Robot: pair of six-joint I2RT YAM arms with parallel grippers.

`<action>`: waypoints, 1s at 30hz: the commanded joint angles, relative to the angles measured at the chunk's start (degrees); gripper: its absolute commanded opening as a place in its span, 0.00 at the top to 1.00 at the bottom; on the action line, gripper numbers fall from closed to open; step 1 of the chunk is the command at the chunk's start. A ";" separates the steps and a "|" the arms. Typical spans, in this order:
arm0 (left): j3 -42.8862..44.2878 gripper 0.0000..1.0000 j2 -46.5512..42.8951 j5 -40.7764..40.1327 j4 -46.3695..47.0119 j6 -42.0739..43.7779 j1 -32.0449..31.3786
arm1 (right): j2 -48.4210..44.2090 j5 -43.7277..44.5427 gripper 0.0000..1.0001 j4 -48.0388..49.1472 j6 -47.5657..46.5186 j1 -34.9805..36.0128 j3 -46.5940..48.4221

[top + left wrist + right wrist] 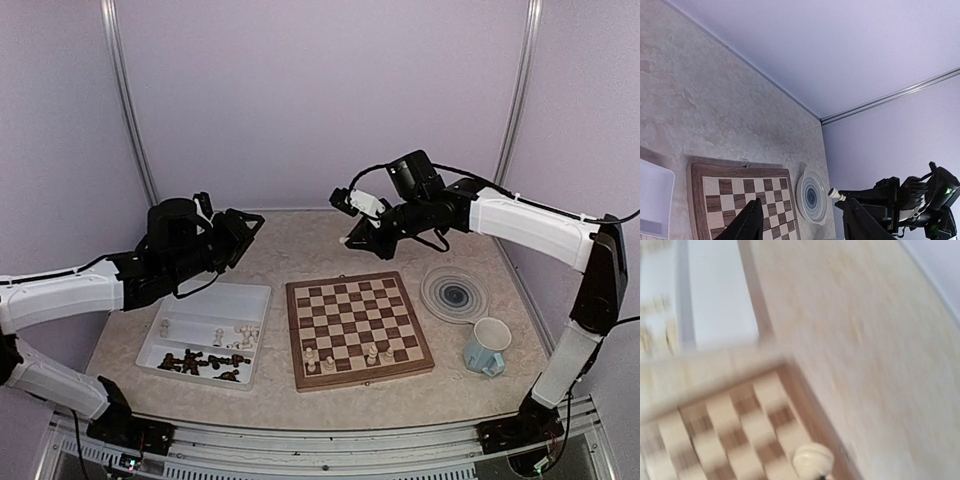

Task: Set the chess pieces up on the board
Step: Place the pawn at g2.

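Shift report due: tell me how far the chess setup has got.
Done: four cream pieces stand on the board. In hand: right hand grips another cream piece. To do: dark pieces and more cream ones lie in the tray; left hand open, empty.

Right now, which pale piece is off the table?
The pale piece pinched in the right gripper, held up in the air; all other pale ones rest on the board or in the tray.

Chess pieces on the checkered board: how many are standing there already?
4, all along the board's near edge: two pale pieces left of centre, two right. A fifth pale piece is held in the right gripper, not yet on the board.
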 commanded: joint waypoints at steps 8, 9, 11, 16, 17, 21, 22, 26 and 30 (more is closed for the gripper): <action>1.67 0.45 -7.51 -4.50 -14.75 9.83 3.47 | -3.12 -1.79 1.00 -30.27 -19.50 -4.98 -8.92; 1.63 0.45 -7.69 -4.54 -14.98 9.89 3.48 | -2.58 -1.17 1.00 -31.09 -19.77 -5.25 -9.64; 1.56 0.45 -8.09 -4.65 -15.53 10.07 3.48 | -1.27 -0.27 1.00 -32.51 -20.51 -5.61 -10.74; 1.54 0.45 -8.51 -5.18 -17.11 10.45 3.48 | 1.45 -0.21 1.00 -35.48 -21.99 -5.70 -11.87; 1.47 0.45 -8.78 -5.60 -17.50 10.43 3.48 | 1.76 -0.12 1.00 -35.88 -22.32 -5.68 -12.02; 0.44 0.45 -9.91 -6.65 -17.59 10.10 3.57 | 2.69 0.58 1.00 -36.56 -23.19 -5.68 -13.01; 0.26 0.45 -10.15 -6.66 -17.60 10.07 3.57 | 2.92 0.87 1.00 -36.67 -23.24 -5.68 -13.15; 0.01 0.44 -10.41 -6.61 -17.59 10.06 3.57 | 4.14 2.56 1.00 -37.55 -23.72 -5.68 -13.14; 0.03 0.45 -9.98 -6.42 -17.52 10.08 3.57 | 4.51 4.01 1.00 -38.03 -24.51 -5.69 -13.28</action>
